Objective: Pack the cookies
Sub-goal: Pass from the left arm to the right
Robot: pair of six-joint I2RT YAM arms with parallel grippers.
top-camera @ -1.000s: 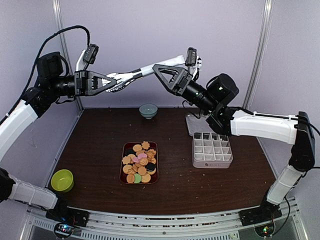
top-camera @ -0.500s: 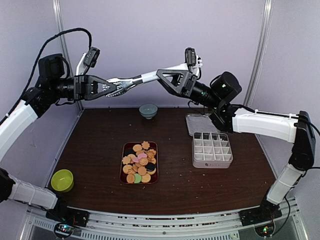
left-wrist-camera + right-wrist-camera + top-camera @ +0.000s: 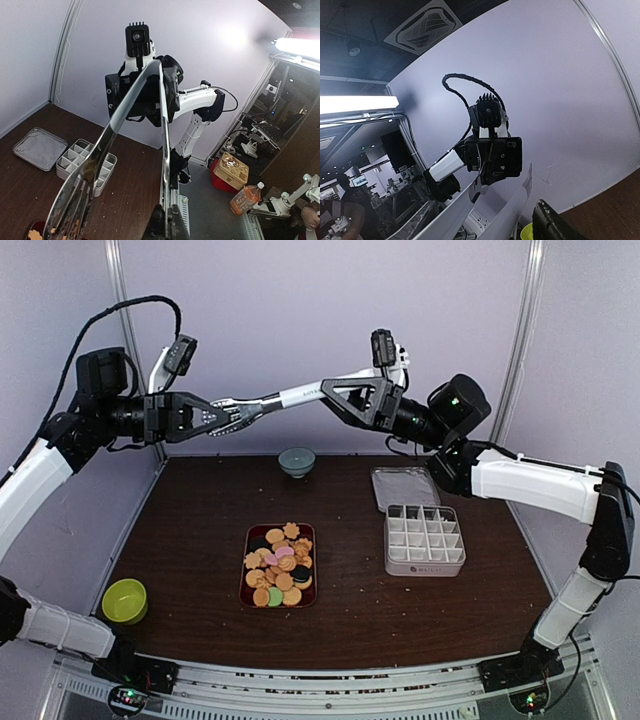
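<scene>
step in hand: sorting out the tool, no cookie picked yet. both arms are up high over the far side of the desk with metal tongs [image 3: 290,395] stretched between them. the right gripper [image 3: 328,389] has the tongs nearer the hinge end and its jaws look part open round them. the left gripper [image 3: 230,415] is at the scoop end, and in the left wrist view its jaws look pinched together on one blade tip while the other blade splays off to the side.

my guess is a handover or a regrip. next move calls for one arm to let go, leaving the tongs squarely in the other, then swing down to the tray.

the cookies [image 3: 280,562] are all heaped in a red tray [image 3: 243,590] mid desk, mostly orange, with a few dark, pink and green ones. the white divided box [image 3: 425,540] sits right of the tray, well apart from it, and every cell i can see is empty. its flat lid [image 3: 402,487] lies just behind it. a small grey bowl [image 3: 297,460] is at the far edge and a green bowl [image 3: 125,600] at the near left, with nothing visible in either.
</scene>
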